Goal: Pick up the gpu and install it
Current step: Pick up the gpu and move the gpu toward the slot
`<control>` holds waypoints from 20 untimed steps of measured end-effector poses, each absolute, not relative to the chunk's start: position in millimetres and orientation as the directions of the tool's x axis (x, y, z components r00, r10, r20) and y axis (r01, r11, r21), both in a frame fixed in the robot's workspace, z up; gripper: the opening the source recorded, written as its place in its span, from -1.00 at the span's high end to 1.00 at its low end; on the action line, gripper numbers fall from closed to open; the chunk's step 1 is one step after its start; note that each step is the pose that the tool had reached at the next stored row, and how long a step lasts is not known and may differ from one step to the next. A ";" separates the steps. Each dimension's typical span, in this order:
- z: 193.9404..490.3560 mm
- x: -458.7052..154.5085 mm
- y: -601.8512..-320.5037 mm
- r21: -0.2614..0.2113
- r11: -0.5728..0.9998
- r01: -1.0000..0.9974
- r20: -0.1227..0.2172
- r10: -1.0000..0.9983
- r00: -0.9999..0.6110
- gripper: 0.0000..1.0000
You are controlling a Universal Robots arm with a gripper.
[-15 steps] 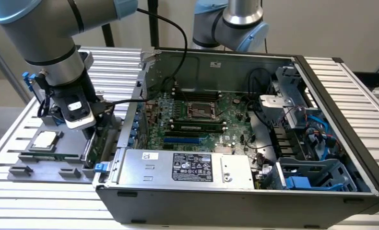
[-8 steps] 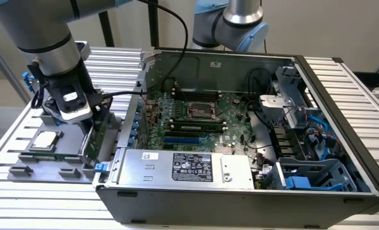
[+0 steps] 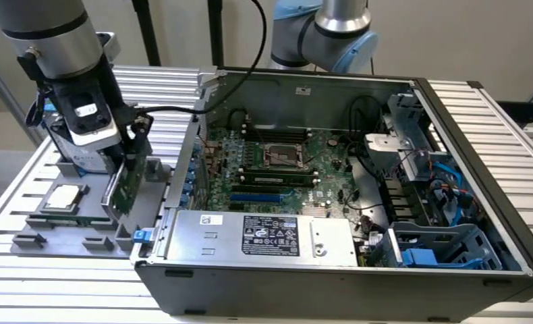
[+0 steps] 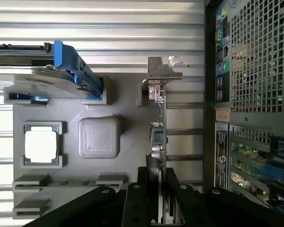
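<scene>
**Operator:** Location of the gpu [image 4: 161,124]?

**Arm:** It hangs on edge above the grey holder tray [image 4: 128,101], just beside the open computer case [image 3: 339,277]. Its silver bracket [image 4: 162,71] is at the end away from my grip.

**Operator:** Finger state?

**Arm:** My gripper [image 4: 160,205] is drawn in narrow, one finger against each face of the card. I judge it clamped.

**Operator:** Correct practice?

**Arm:** Keep the grip square to the board and lift straight up from the holder. Tilting could snag the bracket.

**Operator:** Pose?

**Arm:** My wrist points straight down over the tray, at the exterior view's left.
</scene>
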State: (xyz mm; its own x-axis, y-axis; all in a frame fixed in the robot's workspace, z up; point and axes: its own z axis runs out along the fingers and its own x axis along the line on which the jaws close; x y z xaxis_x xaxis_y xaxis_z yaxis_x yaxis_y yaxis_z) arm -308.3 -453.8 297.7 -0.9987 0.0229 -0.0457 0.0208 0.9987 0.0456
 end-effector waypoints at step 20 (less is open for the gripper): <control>388.4 -269.0 -455.8 0.045 0.999 0.021 -0.039 0.023 -0.999 1.00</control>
State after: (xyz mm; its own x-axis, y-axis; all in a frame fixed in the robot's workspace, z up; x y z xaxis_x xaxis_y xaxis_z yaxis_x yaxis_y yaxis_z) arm -269.0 -455.8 388.4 -0.9990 0.0230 -0.0387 0.0212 0.9987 0.0454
